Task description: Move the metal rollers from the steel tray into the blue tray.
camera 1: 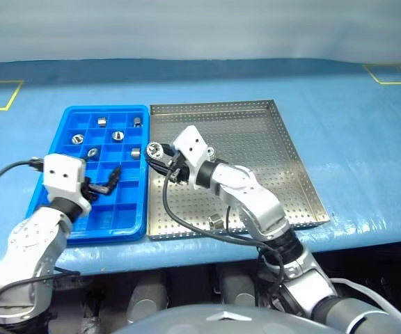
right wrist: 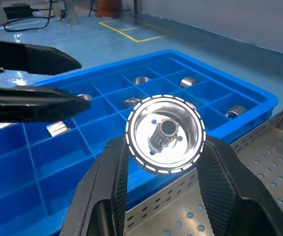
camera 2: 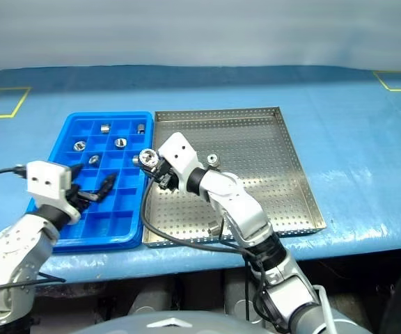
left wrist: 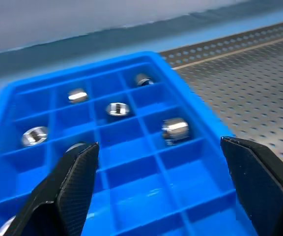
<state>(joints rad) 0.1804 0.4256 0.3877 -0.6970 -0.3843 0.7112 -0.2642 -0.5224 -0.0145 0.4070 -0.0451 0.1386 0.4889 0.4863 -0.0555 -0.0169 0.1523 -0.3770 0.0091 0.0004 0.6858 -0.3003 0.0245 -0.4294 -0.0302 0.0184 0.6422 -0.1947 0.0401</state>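
Nearest to me, one small shiny silver metal roller [camera 1: 216, 223] lay on the holed floor of the big square steel tray [camera 1: 294, 174], close to its front rim and partly behind the robot's right arm. I think it was the same kind of piece as the others, but it was hard to see well.

A little further in, the right gripper [right wrist: 163, 147] was clenched on another shiny roller [right wrist: 164, 133]. It held it up in the air, right by the edge where the steel tray met the bright blue plastic tray with little square boxes [camera 1: 134, 226]. The two black fingers pinched the round sides, and the hole faced up and back toward me.

Beside it, the left gripper [camera 1: 104, 182] hung over the middle of the blue tray with its fingers spread wide and nothing in them.

Further back, several rollers [left wrist: 175, 130] already sat in the blue tray's far boxes, one to a box. One more roller [camera 2: 212, 160] rested deeper in the steel tray, just beyond the right arm.

These pieces looked hard, smooth and heavy for their size. They would likely roll away if dropped on their side, and the slick metal could slip. Pinching them across the round sides, near the middle, seemed the safest hold.
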